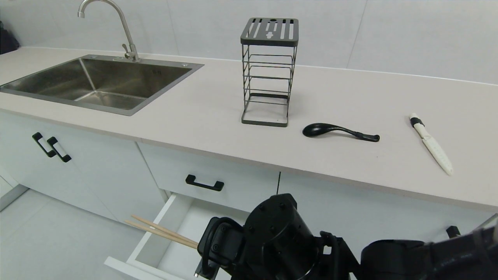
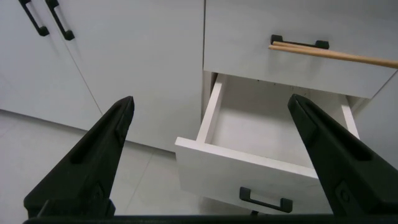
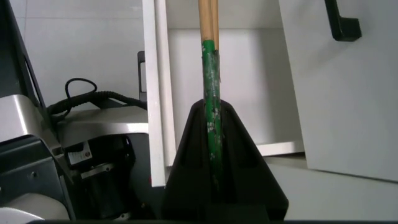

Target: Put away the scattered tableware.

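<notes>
I see my right gripper clenched on the chopsticks over the open drawer. My left gripper hangs nearby, jaws spread wide and released.

Two chopsticks (one pair), one black spoon, one white knife. One wire rack, one sink, one open drawer.
</notes>
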You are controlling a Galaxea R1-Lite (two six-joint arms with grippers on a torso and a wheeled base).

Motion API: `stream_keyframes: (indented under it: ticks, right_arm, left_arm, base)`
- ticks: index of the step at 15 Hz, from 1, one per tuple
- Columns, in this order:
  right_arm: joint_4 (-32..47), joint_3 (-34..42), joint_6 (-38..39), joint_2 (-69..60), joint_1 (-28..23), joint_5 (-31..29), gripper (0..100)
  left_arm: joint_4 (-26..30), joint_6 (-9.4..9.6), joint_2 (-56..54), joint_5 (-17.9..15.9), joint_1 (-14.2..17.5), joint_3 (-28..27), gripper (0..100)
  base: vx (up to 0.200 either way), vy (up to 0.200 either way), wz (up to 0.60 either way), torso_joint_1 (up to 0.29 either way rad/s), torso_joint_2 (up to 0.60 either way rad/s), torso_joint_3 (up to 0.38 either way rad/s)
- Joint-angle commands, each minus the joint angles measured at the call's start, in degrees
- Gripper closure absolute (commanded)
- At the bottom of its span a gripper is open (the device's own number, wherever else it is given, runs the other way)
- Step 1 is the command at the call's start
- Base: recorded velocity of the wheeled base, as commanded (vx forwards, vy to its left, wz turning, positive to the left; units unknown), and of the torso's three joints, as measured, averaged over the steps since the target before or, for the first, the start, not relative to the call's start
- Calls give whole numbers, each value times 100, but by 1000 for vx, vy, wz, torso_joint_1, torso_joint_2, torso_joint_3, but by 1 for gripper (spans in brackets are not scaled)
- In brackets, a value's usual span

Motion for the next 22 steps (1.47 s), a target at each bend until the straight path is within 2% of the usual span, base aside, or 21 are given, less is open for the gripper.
stream_keyframes:
  ticks: [1,8,16,19,22]
  right_arm:
    - [6,-61,-4,202,-7,-6,100]
    - [32,-70,5,193,-25,-147,100]
    - [191,-343,31,193,-25,-261,100]
    - [656,-387,49,184,-86,-903,100]
    - [920,-431,58,193,-121,-1228,100]
  left_arm:
    - [4,-3,7,-2,0,1,0]
    - [4,6,7,-2,0,1,0]
    - [4,6,7,-2,0,1,0]
    - [4,-3,7,-2,0,1,0]
    - [4,-3,7,-2,0,1,0]
  base:
    - [0,0,0,-66,105,41]
    - [0,0,0,-193,350,151]
    - [0,0,150,-9,23,11]
    - [0,0,0,0,0,0]
    - [0,0,0,-88,99,26]
